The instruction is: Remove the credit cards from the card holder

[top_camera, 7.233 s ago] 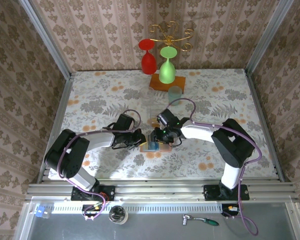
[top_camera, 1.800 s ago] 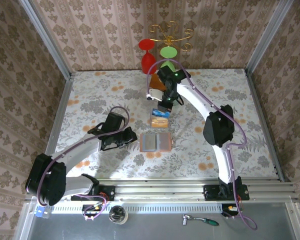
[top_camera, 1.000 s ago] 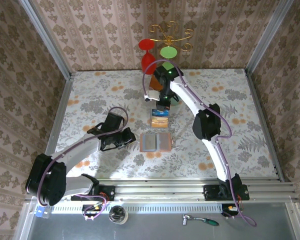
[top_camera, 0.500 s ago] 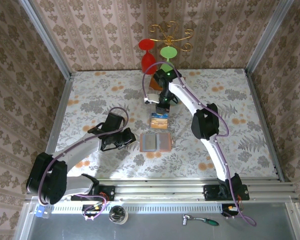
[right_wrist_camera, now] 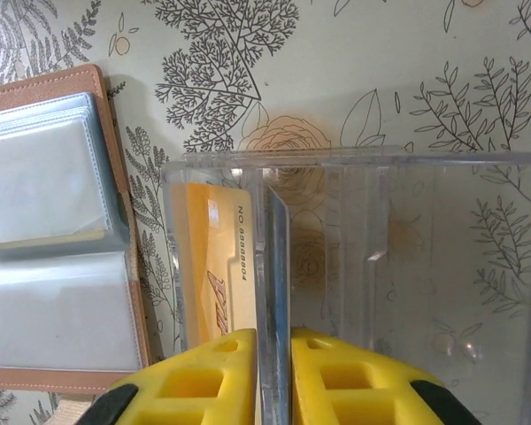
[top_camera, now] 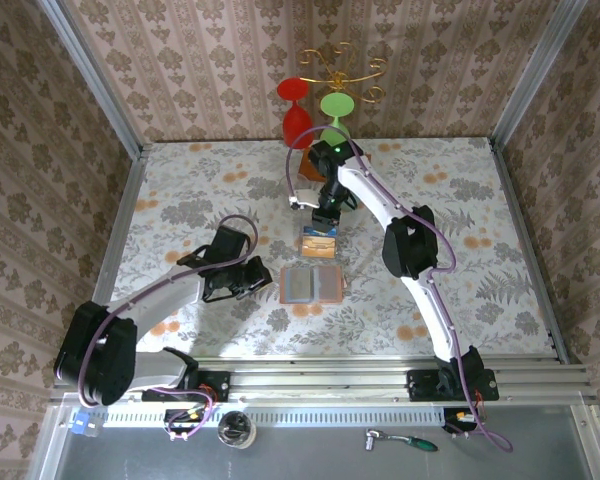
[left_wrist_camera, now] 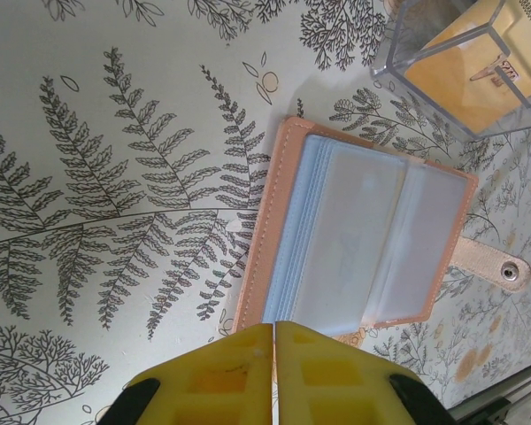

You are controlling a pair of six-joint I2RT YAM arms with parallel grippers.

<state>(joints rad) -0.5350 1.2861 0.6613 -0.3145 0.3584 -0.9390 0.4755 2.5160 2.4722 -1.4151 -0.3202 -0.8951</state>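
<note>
1. Far left: the left gripper (left_wrist_camera: 274, 333) hovers low over the cloth just beside the card holder, yellow fingers pressed together on nothing.
2. Next along, the card holder (top_camera: 311, 284) lies open and flat mid-table, tan rim up, with its grey-blue sleeves facing the ceiling. I'd say they look close to emptied.
3. Just behind it stands a clear plastic box (right_wrist_camera: 407, 221) with dividers. An orange card (right_wrist_camera: 214, 266) stands on edge in one slot.
4. Here's the live bit: the right gripper (right_wrist_camera: 274, 341) points straight down into that box with a blue card (right_wrist_camera: 280, 257) running up between its fingers. The gap is narrow, and from this angle I can't tell whether the fingers are clamped on the card or just clear of it.
5. My read is that this is the drop-off step, with the blue card going into its slot. The next move calls for the fingers to part cleanly and lift straight up, without dragging the card or nudging the divider.
6. The table (top_camera: 200, 190) wears a pale cloth printed with ferns and orange flowers.
7. At the back, a red goblet (top_camera: 297, 122) and a green goblet (top_camera: 334, 105) hang upside down from a gold rack, with patterned wallpaper (top_camera: 180, 60) all round.
</note>
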